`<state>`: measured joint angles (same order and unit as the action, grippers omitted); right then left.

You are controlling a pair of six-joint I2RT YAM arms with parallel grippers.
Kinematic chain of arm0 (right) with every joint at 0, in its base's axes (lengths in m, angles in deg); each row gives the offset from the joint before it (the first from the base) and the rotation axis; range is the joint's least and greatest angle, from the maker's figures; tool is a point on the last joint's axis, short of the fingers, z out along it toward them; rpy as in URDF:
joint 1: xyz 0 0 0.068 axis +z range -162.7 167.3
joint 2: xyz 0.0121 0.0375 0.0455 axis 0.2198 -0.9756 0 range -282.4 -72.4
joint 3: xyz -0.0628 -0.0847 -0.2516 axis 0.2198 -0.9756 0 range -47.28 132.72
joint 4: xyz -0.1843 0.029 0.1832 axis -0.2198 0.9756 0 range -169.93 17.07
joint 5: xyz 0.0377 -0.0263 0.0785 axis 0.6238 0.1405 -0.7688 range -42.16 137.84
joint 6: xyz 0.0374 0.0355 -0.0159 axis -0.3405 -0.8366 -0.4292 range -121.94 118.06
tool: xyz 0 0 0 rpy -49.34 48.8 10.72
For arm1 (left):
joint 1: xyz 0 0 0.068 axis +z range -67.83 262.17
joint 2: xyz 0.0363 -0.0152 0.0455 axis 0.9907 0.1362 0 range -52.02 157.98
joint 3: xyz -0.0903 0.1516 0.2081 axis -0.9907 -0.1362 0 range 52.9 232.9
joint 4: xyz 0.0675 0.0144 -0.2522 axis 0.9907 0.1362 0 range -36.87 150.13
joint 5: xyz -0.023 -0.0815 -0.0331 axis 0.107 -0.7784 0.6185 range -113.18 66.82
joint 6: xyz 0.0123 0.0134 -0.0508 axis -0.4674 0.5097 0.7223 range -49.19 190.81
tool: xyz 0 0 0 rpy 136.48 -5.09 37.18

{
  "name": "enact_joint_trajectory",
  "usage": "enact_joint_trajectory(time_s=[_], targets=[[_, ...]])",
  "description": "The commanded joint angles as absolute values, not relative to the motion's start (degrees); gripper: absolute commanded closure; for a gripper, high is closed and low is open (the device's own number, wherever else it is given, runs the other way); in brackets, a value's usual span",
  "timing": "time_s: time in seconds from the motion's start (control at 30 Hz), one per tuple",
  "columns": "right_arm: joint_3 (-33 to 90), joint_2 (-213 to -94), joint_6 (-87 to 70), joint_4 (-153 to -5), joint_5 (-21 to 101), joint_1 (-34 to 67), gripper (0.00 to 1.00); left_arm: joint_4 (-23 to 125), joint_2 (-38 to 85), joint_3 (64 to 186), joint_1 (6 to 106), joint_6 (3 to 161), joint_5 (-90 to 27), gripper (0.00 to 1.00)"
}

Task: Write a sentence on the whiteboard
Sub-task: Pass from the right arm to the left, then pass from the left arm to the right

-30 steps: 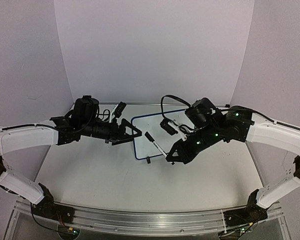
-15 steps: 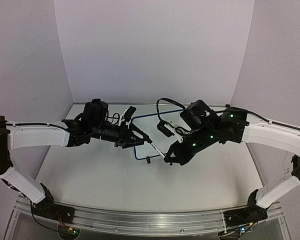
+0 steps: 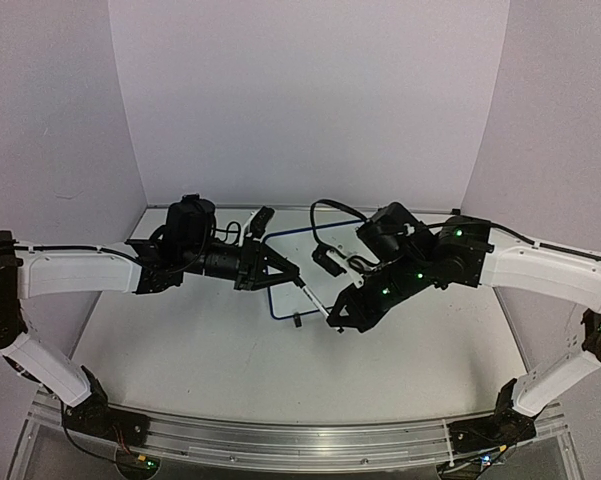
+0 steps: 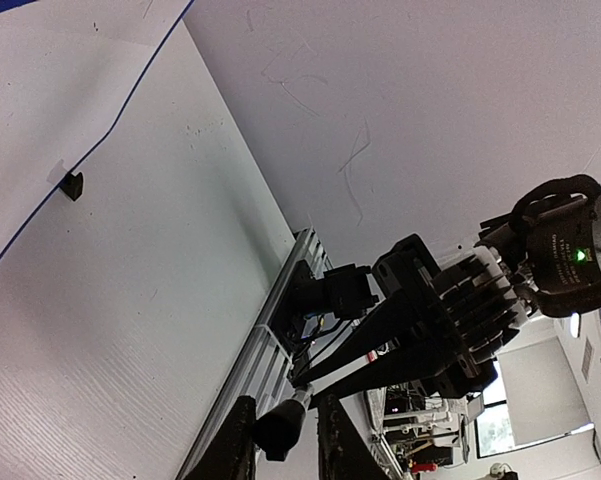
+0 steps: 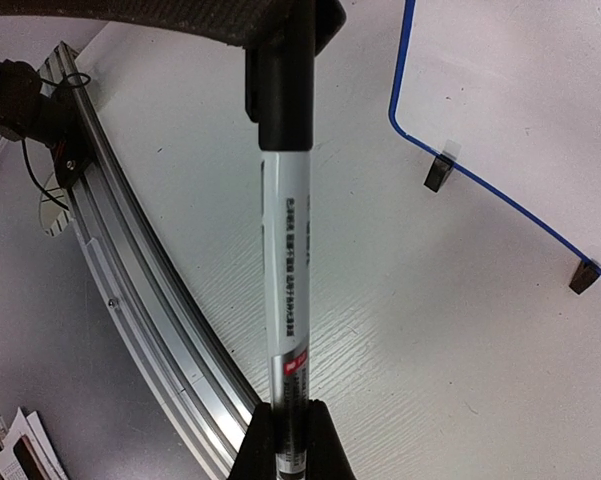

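Your right pincer (image 5: 288,445) is clamped on the lower barrel of a black-and-white marker (image 5: 285,250), holding it aloft just off a rounded corner of the whiteboard (image 5: 510,80). The pen's black cap (image 4: 278,432) points toward your left pincer (image 4: 283,420), whose two fingers (image 4: 235,445) stand close on either side of it. One finger appears to touch the cap and a sliver of gap shows at the other, so you cannot tell from these views whether that pincer is actually gripping.

The whiteboard sits on the pale surface (image 5: 430,330) between the two arms. In the overhead view your left arm reaches in from the board's left side and your right arm from its right side, and the two pincers meet over the board's near edge. Much of the board is hidden behind them in that view. Its thin blue rim and two small black feet (image 5: 438,172) show clearly in the right wrist view. The feet sit at the rim on the side of the board nearest the marker. The stretch of white board face visible there is unmarked.
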<state>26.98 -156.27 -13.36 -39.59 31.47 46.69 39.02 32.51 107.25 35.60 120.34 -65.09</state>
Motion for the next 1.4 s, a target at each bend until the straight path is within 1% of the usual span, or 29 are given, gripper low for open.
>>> enact_joint_trajectory(time_s=[0.0, 0.1, 0.27, 0.37, 0.47, 0.5, 0.53, 0.6, 0.67, 0.73, 0.8, 0.93, 1.03, 1.1, 1.23, 1.37], targets=[[28.6, -156.9, -13.1, -40.3, 32.6, 47.3, 1.00, 35.7, 33.1, 109.1, 35.1, 121.0, -66.2, 0.78], [28.6, -156.9, -13.0, -40.3, 32.7, 47.7, 1.00, 35.7, 33.5, 109.2, 35.0, 121.3, -66.1, 0.76], [28.5, -156.8, -12.9, -40.3, 33.1, 48.0, 1.00, 35.7, 34.1, 109.3, 35.0, 121.6, -65.8, 0.78], [28.5, -156.8, -12.9, -40.3, 33.7, 48.0, 1.00, 35.6, 34.2, 109.2, 34.9, 121.7, -65.8, 0.85], [28.1, -156.3, -13.3, -40.4, 35.3, 48.0, 1.00, 35.4, 34.0, 109.0, 34.9, 121.9, -65.8, 0.99], [27.9, -156.0, -13.4, -40.5, 36.0, 48.0, 1.00, 35.3, 33.8, 108.8, 34.8, 122.0, -65.4, 1.00], [27.8, -155.5, -13.5, -40.8, 36.6, 48.1, 0.94, 35.0, 33.4, 108.4, 34.9, 122.2, -64.8, 1.00], [26.8, -153.8, -14.3, -42.2, 39.4, 48.0, 0.70, 34.3, 32.3, 107.7, 34.9, 122.5, -63.0, 1.00], [25.4, -151.3, -15.5, -44.6, 42.9, 48.0, 0.51, 32.7, 30.8, 106.3, 34.9, 123.0, -60.7, 1.00], [23.0, -148.0, -17.8, -48.2, 46.1, 48.0, 0.36, 30.9, 29.0, 105.3, 34.9, 123.2, -57.6, 1.00], [19.5, -144.8, -20.7, -54.7, 47.6, 48.0, 0.26, 29.6, 27.7, 104.6, 35.0, 123.3, -54.7, 1.00], [11.0, -140.0, -28.0, -69.3, 48.9, 47.6, 0.15, 22.1, 26.3, 102.5, 35.0, 124.7, -51.0, 1.00], [4.9, -138.0, -33.1, -78.8, 48.3, 46.4, 0.12, 15.1, 26.6, 101.2, 35.0, 126.4, -50.4, 1.00], [1.8, -137.5, -35.9, -87.0, 44.9, 45.2, 0.10, 11.1, 26.9, 100.7, 35.1, 127.6, -50.3, 1.00], [-2.6, -138.2, -41.5, -98.3, 37.6, 42.1, 0.09, 5.5, 27.4, 99.8, 35.0, 129.4, -49.8, 1.00], [-5.3, -138.7, -44.9, -107.0, 33.5, 40.1, 0.12, 2.4, 27.2, 98.6, 35.0, 130.6, -49.3, 1.00]])
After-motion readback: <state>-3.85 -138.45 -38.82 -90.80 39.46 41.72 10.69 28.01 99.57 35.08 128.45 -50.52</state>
